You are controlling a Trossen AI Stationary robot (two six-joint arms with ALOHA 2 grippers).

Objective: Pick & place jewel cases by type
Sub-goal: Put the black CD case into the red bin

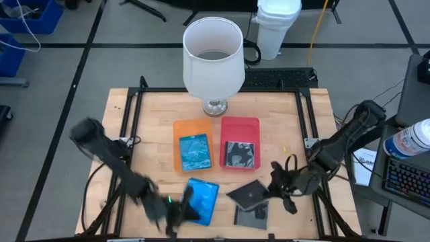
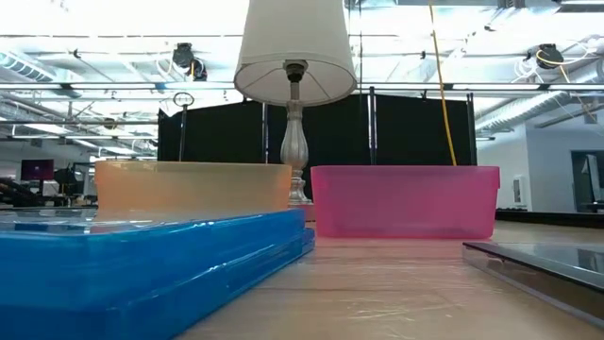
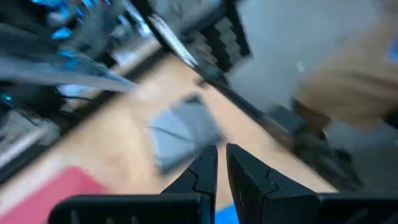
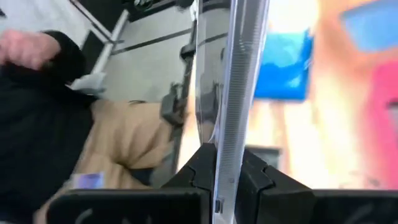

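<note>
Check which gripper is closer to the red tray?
Right. The right gripper holds a dark jewel case just below the red tray; the left gripper is farther away.

The left gripper (image 1: 176,216) was moving, nearly closed, at lower left; the right gripper (image 1: 272,190) was clamped at lower right.

We see a light wooden table (image 1: 154,107). On it: 1 white-shaded lamp (image 1: 213,57) at the far edge, centre; 1 orange tray (image 1: 180,129) and 1 red tray (image 1: 240,125) side by side mid-table. Near the front edge lie blue jewel cases (image 1: 205,195) left of centre and 1 dark grey jewel case (image 1: 252,216) right of centre.
</note>
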